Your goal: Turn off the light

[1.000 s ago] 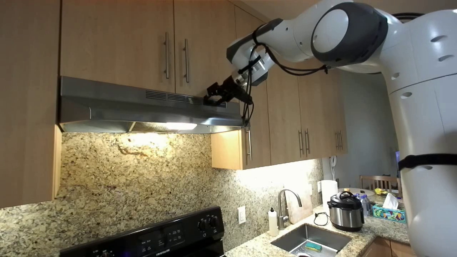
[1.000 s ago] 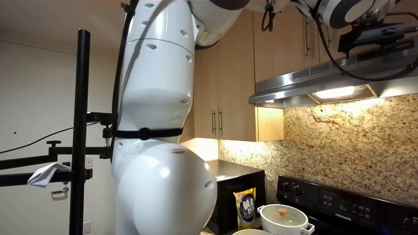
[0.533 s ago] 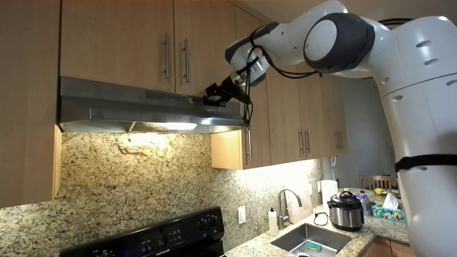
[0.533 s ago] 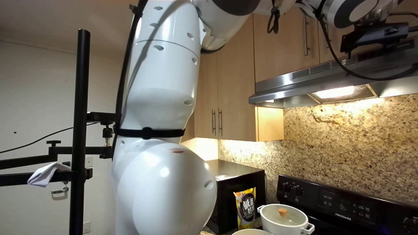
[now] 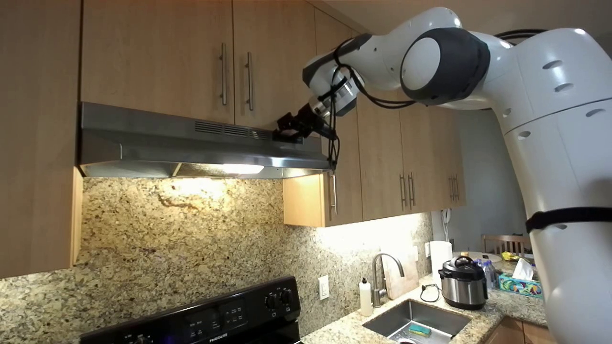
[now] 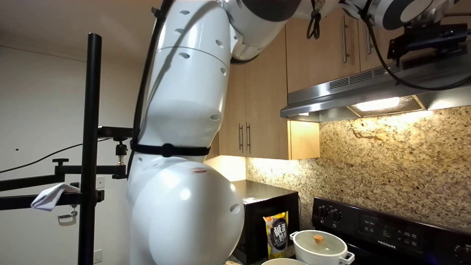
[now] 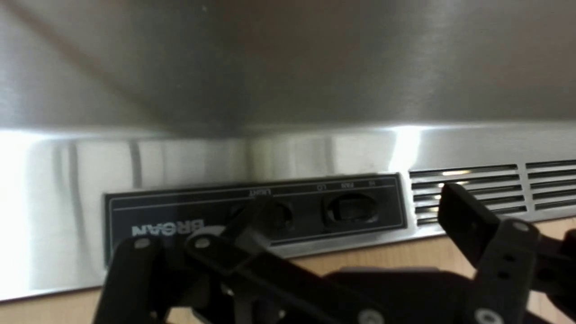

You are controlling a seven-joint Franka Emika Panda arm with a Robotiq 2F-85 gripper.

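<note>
Light [image 6: 378, 104] is glowing under the stainless-steel range hood [image 6: 368, 90] in both exterior views, and brightness is falling across the speckled backsplash [image 6: 397, 158] below. The gripper [image 7: 357, 207] is hanging at the hood's black control panel [image 7: 308, 216], its fingers [image 7: 468, 218] standing wide apart. In the wrist view, one finger is partly hiding the switch [image 7: 281, 218] beside the upside-down LIGHT label [image 7: 260, 192] — whether it is touching, I cannot tell — while the fan switch [image 7: 353, 208] is showing between the two fingers.

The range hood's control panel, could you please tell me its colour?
The control panel is black with pale lettering, clearest in the wrist view.
</note>
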